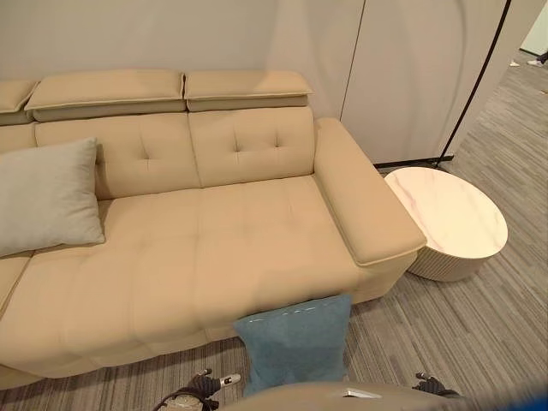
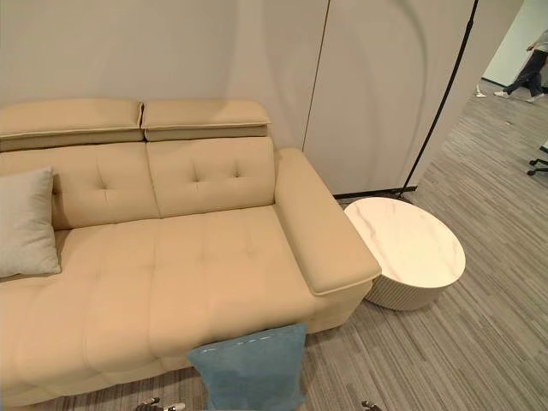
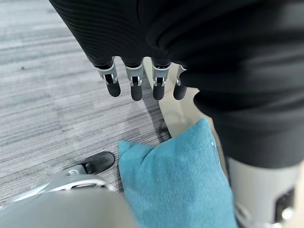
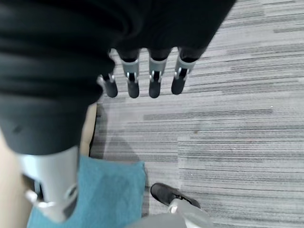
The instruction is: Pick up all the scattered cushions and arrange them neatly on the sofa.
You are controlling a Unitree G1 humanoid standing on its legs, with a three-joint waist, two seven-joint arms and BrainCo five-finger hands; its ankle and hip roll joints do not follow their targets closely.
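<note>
A teal cushion stands on the carpet, leaning against the front of the beige sofa. A light grey cushion rests upright against the sofa's backrest at the left end. My left hand hangs above the carpet with straight fingers and holds nothing; the teal cushion lies just beyond it. My right hand hangs the same way, open and empty, with the teal cushion to one side of it.
A round white marble-top side table stands on the carpet beside the sofa's right armrest. A white partition wall rises behind it. A person walks far off at the back right.
</note>
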